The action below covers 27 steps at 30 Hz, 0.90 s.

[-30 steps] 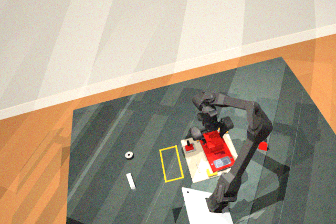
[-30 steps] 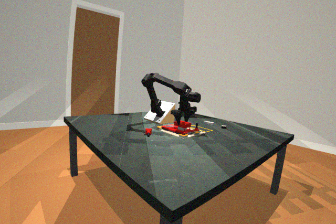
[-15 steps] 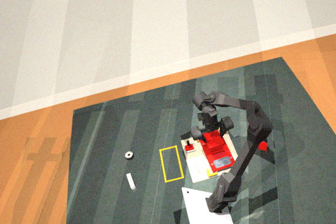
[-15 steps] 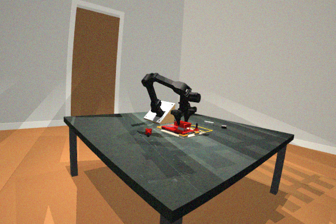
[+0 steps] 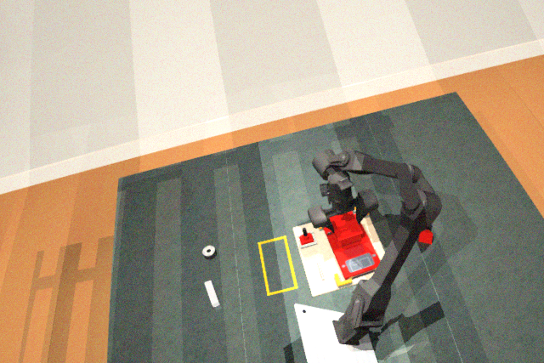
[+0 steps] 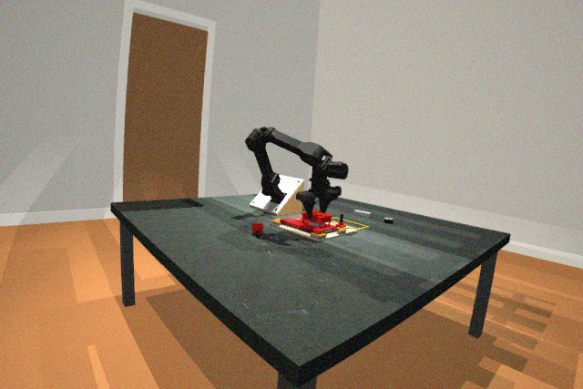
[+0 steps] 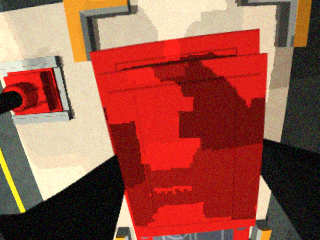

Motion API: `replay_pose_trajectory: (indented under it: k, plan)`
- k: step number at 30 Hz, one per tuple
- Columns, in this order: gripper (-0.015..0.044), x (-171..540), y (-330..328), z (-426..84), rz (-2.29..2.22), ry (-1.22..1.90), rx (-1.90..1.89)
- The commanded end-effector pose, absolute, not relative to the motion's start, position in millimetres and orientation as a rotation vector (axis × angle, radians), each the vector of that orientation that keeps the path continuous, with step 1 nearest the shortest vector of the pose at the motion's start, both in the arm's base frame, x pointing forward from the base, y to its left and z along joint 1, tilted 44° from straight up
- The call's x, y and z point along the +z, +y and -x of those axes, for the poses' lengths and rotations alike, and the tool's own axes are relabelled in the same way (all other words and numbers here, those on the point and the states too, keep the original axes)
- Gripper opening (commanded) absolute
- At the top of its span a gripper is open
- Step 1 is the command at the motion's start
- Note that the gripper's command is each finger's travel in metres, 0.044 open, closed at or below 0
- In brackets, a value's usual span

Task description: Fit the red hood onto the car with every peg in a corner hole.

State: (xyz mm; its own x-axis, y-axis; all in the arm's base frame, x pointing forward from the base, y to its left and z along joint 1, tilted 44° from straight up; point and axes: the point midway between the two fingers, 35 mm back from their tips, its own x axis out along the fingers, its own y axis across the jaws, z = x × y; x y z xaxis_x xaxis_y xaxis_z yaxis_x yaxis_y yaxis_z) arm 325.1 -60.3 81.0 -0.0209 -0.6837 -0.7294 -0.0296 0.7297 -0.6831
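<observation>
The red hood [image 5: 347,232] [image 6: 320,220] [image 7: 185,125] is between the fingers of my gripper [image 5: 343,223] [image 6: 317,213] [image 7: 187,152], which is shut on its two sides. The hood is over the rear part of the red car chassis [image 5: 371,250] [image 6: 291,221] and hides the engine block and the pegs. It looks very low over the deck; whether it touches or sits flat, I cannot tell. In the wrist view a red strip shows past its far edge, slightly skewed to it. The chassis lies in the pale jig [image 5: 313,269] [image 7: 85,150] with yellow-orange corner brackets.
A red piece with a black post [image 5: 306,238] [image 7: 42,92] stands on the jig beside the chassis. A yellow outline [image 5: 263,269], a white bar [image 5: 212,293] and a small ring [image 5: 204,255] lie beyond. A sloped white board [image 5: 316,332] is near the arm's base, and a red block [image 5: 425,236] [image 6: 257,228] stands opposite.
</observation>
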Motion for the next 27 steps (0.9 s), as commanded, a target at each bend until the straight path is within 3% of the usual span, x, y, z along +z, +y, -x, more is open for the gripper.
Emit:
replay_pose_trajectory:
  k: [1, 27]
  plan:
    - [0.0000, 79.9, -62.0, -325.6, 0.613, 1.518, -0.576]
    - [0.0000, 72.8, -68.2, -325.4, 0.614, 1.518, -0.576]
